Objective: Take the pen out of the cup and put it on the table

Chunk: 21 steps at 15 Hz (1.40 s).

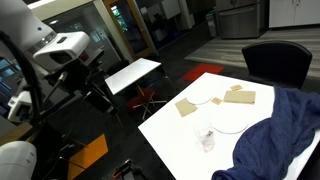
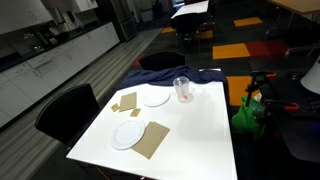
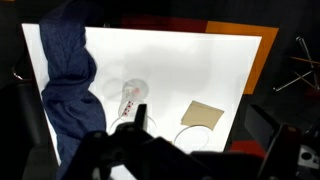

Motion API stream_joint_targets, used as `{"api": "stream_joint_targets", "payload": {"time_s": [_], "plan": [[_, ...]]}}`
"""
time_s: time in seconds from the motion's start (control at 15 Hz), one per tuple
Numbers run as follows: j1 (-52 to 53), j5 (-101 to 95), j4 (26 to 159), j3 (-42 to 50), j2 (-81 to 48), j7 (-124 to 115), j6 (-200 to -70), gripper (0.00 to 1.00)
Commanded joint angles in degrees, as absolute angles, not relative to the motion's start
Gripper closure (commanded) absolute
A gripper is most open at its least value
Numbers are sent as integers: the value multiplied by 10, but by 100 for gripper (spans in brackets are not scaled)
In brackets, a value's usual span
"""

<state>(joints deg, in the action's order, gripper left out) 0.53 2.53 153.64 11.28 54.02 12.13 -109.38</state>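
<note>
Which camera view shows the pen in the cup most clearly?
The wrist view: the pen is a red streak inside the cup, seen from above. In an exterior view the cup is tiny and the pen hardly shows.

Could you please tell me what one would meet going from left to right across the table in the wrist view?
blue cloth → cup, with the pen inside it → tan square
</note>
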Motion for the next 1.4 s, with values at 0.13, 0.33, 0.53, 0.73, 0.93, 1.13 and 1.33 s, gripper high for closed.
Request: {"api": "stream_joint_targets", "payload": {"time_s": [0.13, 0.33, 0.53, 0.73, 0.93, 1.13, 1.33], "plan": [[-14, 38, 1560, 58, 528, 33, -1167, 0], [-23, 38, 1581, 14, 509, -53, -1240, 0], [-31, 43, 1595, -28, 476, -140, -1311, 0], [-44, 49, 1594, -65, 427, -223, -1376, 0], [-66, 39, 1588, -103, 364, -299, -1435, 0], [-105, 10, 1583, -147, 301, -366, -1500, 0], [-145, -36, 1572, -181, 238, -431, -1548, 0]]}}
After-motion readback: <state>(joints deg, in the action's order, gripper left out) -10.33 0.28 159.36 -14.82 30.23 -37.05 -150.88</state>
